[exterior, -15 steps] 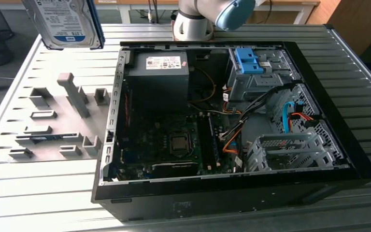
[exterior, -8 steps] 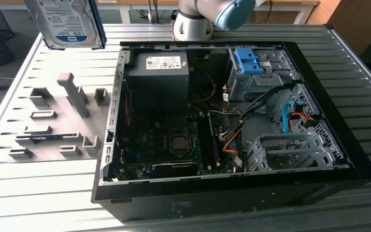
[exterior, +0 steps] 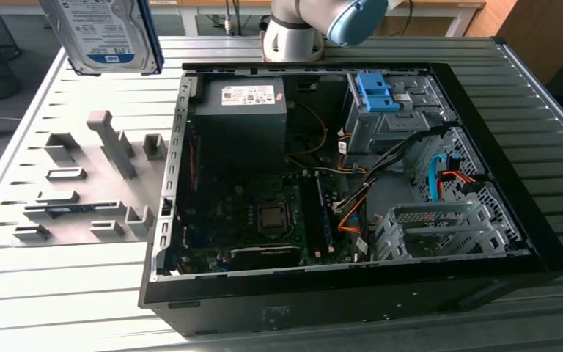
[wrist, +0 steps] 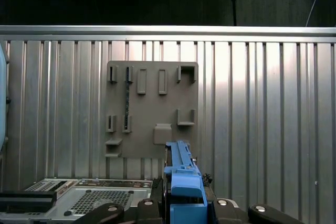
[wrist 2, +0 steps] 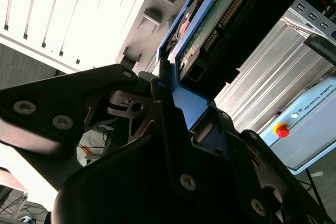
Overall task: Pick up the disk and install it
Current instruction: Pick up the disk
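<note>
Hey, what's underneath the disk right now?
Held in the gripper, the disk hangs over the grey slotted holder plate on the ribbed metal table. Its blue-railed edge hides part of the plate's edge in the first wrist view.

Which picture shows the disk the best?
The exterior view: the disk is up high, its label facing the camera. The second wrist view shows its green circuit-board side and blue rail; the first wrist view shows it edge-on.
</note>
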You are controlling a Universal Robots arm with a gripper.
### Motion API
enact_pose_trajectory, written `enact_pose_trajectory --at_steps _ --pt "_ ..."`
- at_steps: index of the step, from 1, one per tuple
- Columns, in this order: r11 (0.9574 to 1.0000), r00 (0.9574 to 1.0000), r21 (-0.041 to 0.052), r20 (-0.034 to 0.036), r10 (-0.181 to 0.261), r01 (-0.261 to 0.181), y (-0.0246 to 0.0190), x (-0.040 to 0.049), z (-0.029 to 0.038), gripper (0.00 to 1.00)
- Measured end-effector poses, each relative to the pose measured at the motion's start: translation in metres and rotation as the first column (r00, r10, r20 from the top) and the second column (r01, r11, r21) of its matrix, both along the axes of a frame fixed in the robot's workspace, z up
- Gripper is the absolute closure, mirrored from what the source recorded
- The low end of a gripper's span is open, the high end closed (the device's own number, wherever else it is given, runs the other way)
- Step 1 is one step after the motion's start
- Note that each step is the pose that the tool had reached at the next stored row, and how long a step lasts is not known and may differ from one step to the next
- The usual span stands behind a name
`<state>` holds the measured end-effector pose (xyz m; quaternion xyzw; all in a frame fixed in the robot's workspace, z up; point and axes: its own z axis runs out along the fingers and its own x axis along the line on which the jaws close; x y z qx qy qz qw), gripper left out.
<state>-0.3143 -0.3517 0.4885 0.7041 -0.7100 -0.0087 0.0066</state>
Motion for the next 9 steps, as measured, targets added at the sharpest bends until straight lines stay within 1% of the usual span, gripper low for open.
enact_pose_trajectory --at_steps 9 --pt "1.0 1.0 0.0001 0.0001 0.0 0.0 0.0 0.0034 -0.0001 0.63"
